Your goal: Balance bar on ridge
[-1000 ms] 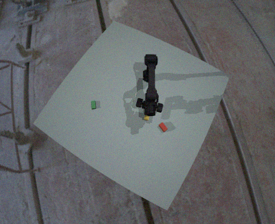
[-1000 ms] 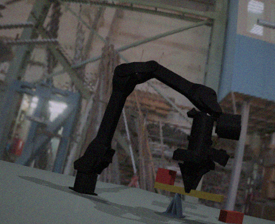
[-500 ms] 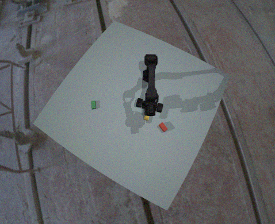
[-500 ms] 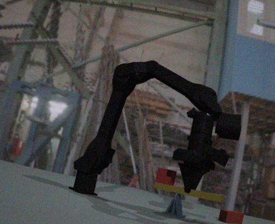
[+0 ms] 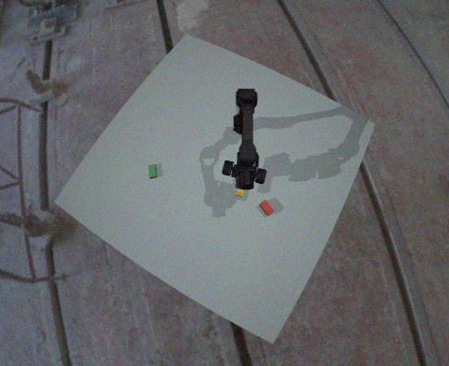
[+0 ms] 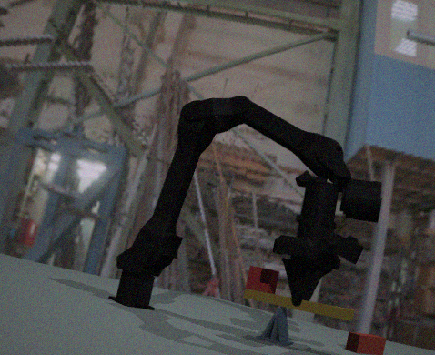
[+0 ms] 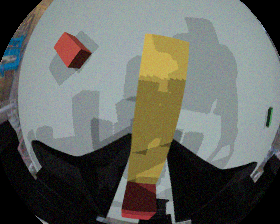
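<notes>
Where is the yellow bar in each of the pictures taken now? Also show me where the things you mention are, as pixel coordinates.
Top: the yellow bar (image 5: pixel 239 192) (image 6: pixel 325 310) (image 7: pixel 160 105) is a small patch just below the middle, mostly hidden by the arm.
Exterior: lower right, at the gripper's (image 6: pixel 297 304) (image 7: pixel 152 145) tip and above the grey ridge (image 6: pixel 278 329).
Wrist: centre, running from the upper middle down between the black fingers.
Shared landmark: the loose red block (image 5: pixel 266 207) (image 6: pixel 366 343) (image 7: pixel 72 50) on the table.

Loose red block, green block, well apart.
</notes>
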`<state>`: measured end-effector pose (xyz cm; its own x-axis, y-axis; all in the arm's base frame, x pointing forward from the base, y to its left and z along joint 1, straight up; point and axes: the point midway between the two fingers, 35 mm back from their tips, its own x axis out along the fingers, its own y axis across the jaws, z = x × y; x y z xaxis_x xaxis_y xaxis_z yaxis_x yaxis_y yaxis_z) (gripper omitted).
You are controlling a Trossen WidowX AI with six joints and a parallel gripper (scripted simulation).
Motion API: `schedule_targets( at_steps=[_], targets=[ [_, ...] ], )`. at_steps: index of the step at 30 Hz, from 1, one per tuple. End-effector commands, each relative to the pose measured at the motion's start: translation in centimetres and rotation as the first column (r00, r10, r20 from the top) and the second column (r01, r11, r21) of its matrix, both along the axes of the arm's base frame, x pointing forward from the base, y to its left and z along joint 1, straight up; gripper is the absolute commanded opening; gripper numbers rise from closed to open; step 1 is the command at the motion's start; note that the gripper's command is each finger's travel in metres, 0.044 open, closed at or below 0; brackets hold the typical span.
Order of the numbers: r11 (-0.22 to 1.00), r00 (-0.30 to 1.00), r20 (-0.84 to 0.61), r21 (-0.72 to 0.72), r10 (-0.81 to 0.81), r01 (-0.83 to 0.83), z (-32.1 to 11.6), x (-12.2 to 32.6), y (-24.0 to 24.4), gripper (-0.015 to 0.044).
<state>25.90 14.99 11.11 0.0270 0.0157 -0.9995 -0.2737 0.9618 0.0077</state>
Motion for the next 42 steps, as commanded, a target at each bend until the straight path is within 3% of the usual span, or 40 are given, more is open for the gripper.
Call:
schedule_targets(
  at_steps=[1, 18, 25, 42],
  targets=[
    [1.000, 1.000, 0.000, 0.000, 0.000, 0.000, 0.00, 0.00, 0.00, 0.0000],
    [1.000, 1.000, 0.000, 0.000, 0.000, 0.000, 0.00, 0.00, 0.00, 0.0000],
    [1.000, 1.000, 0.000, 0.000, 0.000, 0.000, 0.00, 0.00, 0.00, 0.0167],
    [1.000, 1.000, 0.000, 0.000, 0.000, 0.000, 0.00, 0.00, 0.00, 0.0168]
  ],
)
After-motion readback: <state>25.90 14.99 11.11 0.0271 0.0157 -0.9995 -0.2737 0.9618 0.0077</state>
